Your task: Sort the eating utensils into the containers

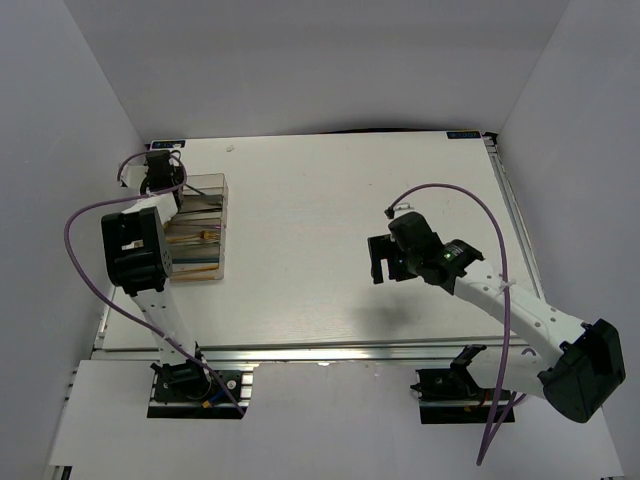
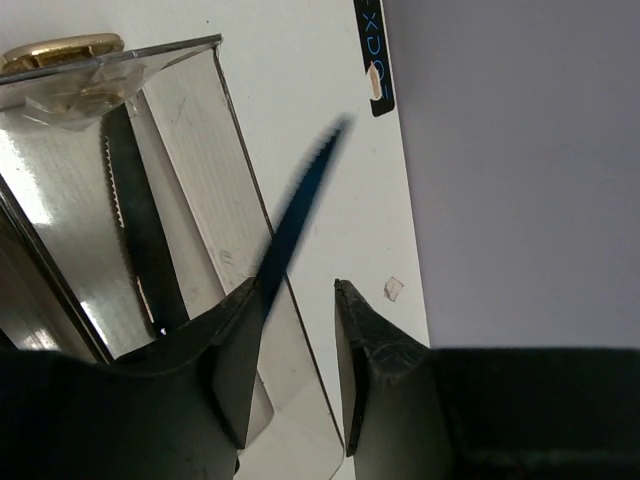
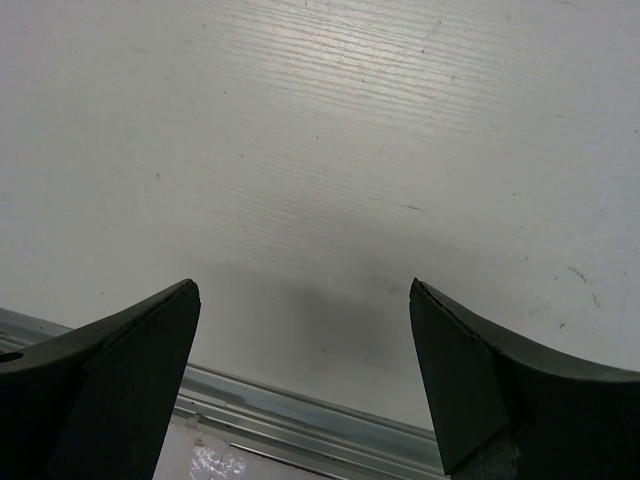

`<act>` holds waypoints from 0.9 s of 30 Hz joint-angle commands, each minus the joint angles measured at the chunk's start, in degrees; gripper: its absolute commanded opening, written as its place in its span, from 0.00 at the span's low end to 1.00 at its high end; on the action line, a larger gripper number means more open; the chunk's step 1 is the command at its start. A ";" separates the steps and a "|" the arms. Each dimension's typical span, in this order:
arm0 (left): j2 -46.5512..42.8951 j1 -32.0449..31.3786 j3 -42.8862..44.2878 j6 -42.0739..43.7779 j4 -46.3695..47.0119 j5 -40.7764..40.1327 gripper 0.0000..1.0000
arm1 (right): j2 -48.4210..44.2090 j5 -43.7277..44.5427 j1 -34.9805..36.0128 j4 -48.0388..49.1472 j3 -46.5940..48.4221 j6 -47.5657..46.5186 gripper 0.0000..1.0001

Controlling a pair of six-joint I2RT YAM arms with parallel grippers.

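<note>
Blue knife (image 2: 300, 200) is blurred in the left wrist view. Only the serrated blade shows; its lower end is hidden behind the left gripper (image 2: 295, 290). It lies against one finger (image 2: 235, 340) with a clear gap to the other, jaws apart, blade slanting over the organiser (image 2: 190, 130) outer wall. A dark serrated knife (image 2: 140, 230) sits in the compartment beside that wall. A gold piece (image 2: 60, 48) is cut off by the frame. From above, the left arm covers part of the organiser; its contents are too small to name. The left arm reaches to the tabletop (image 1: 320, 230) far-left corner. The right gripper (image 3: 302, 290) hovers with jaws wide apart over the tabletop, arm angled in from the right.
</note>
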 commanded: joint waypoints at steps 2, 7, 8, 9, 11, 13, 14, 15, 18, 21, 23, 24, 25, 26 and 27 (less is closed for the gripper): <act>-4.88 0.38 -0.39 0.15 2.09 -0.33 0.46 | -1.92 -0.05 0.16 -1.05 2.20 -0.78 0.89; -7.17 0.38 -1.53 0.24 2.00 -0.07 0.49 | -2.98 -0.23 0.16 -1.48 2.20 -0.69 0.89; -7.70 0.38 -1.97 0.07 2.00 -0.07 0.50 | -3.24 -0.23 0.16 -1.49 2.28 -0.69 0.89; -8.57 0.38 -2.06 0.06 1.83 -0.15 0.51 | -3.42 -0.14 0.16 -1.57 2.28 -0.69 0.89; -9.80 0.29 -2.06 0.76 1.30 -0.15 0.56 | -3.86 -0.23 0.16 -1.84 2.28 -0.69 0.89; -12.26 0.29 -1.54 2.78 0.51 0.20 0.62 | -4.21 -0.23 0.16 -1.93 2.20 -0.78 0.89; -13.05 0.29 -0.67 6.27 -0.71 1.07 0.65 | -4.56 0.12 0.16 -1.75 2.28 -0.87 0.89; -13.67 0.20 2.47 8.48 -2.64 1.77 0.73 | -4.82 0.82 0.25 -1.93 2.72 -0.78 0.89; -16.05 -1.38 11.86 20.77 -13.78 2.75 0.98 | -6.32 4.24 0.16 -2.19 4.12 -0.96 0.89; -17.81 -8.56 25.55 39.22 -31.70 -9.91 0.98 | -8.07 9.16 0.16 -3.50 7.81 -1.13 0.89; -19.90 -14.21 29.74 46.95 -42.35 -11.50 0.98 | -9.91 13.47 0.16 -3.60 10.36 -1.57 0.89; -21.40 -14.30 30.27 47.87 -44.91 -7.49 0.98 | -10.53 15.05 0.16 -4.21 11.24 -1.83 0.89; -26.29 -14.48 28.10 49.88 -48.41 -6.75 0.98 | -11.84 18.19 0.16 -4.47 12.73 -2.36 0.89; -26.33 -14.83 25.04 51.12 -48.54 -6.66 0.98 | -12.55 19.62 0.16 -4.74 13.35 -2.54 0.89; -33.47 -15.00 21.35 52.17 -48.19 -6.83 0.98 | -13.17 20.76 0.16 -4.91 13.88 -2.89 0.89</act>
